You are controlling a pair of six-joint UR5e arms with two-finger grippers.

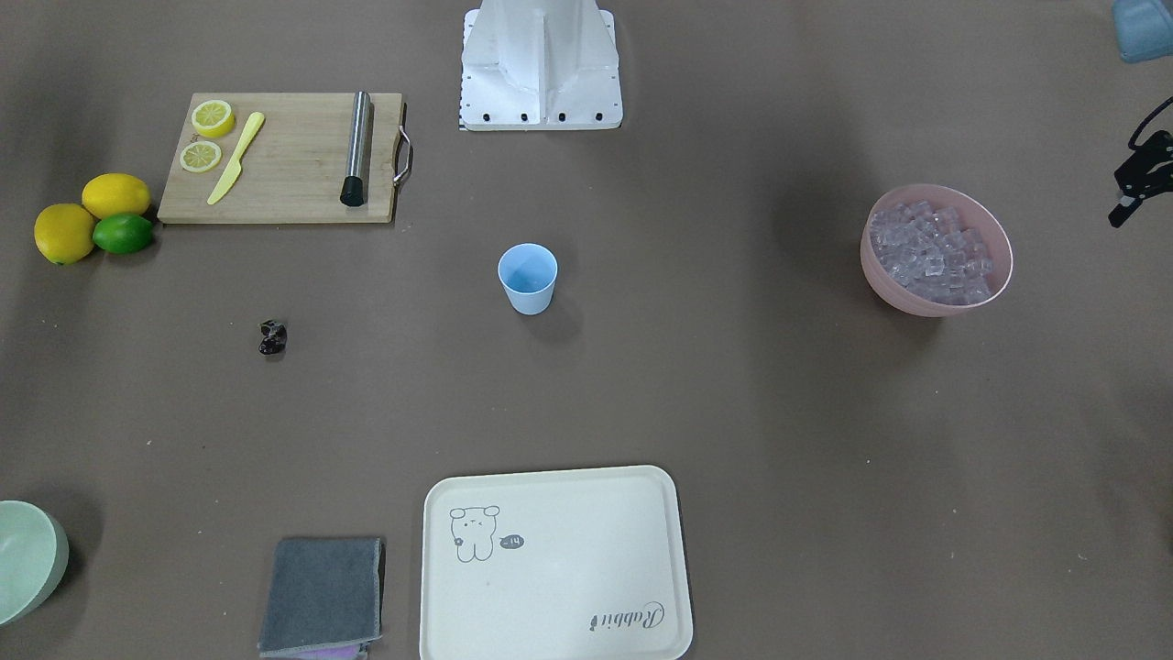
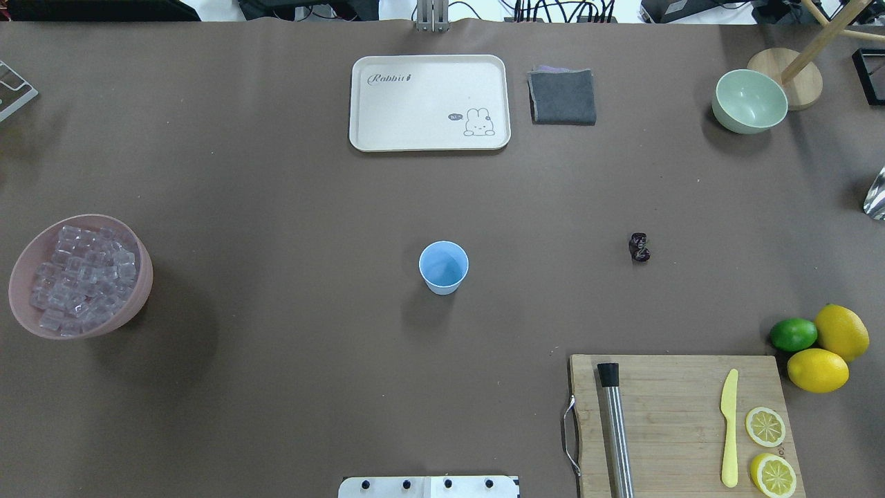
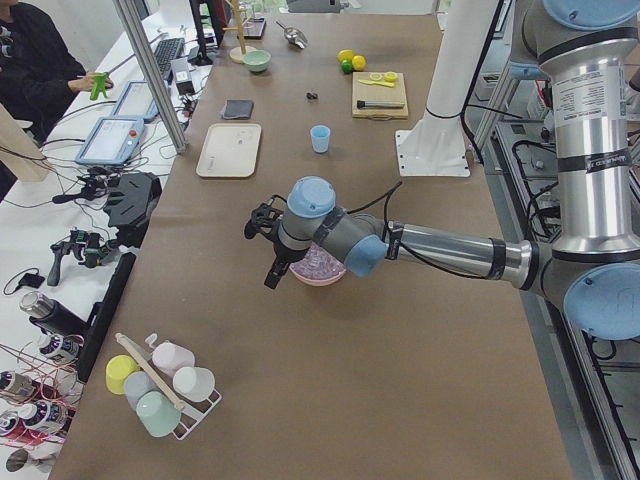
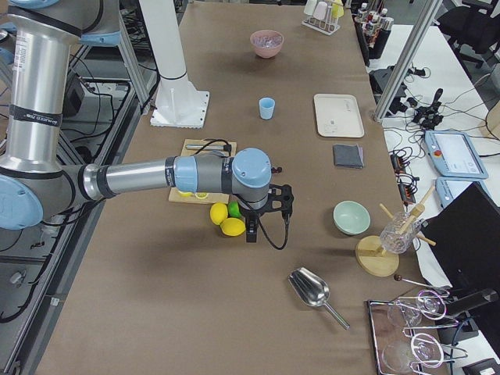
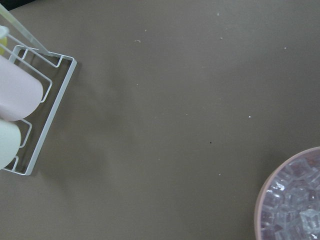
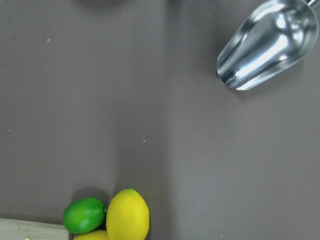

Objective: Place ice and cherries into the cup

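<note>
Robotics laboratory: a long table covered in brown paper [image 3: 380, 380] serves as the test bench. On it, near one long edge, stands a white metal pedestal with bolt heads along its base plate [image 4: 181, 108]. A silver left robot arm with blue joint caps [image 3: 450, 250] and a matching silver right robot arm [image 4: 133, 180] reach over the table from that side. Bare aluminium frame posts [image 3: 152, 75] rise along the table's opposite edge. Beyond them a white side bench [image 3: 20, 225] carries grey touchscreen control pendants with red stop buttons [image 4: 449, 152] and tangled black cables [image 2: 546, 10]. A person in black clothing [image 3: 30, 60] is at that bench.
</note>
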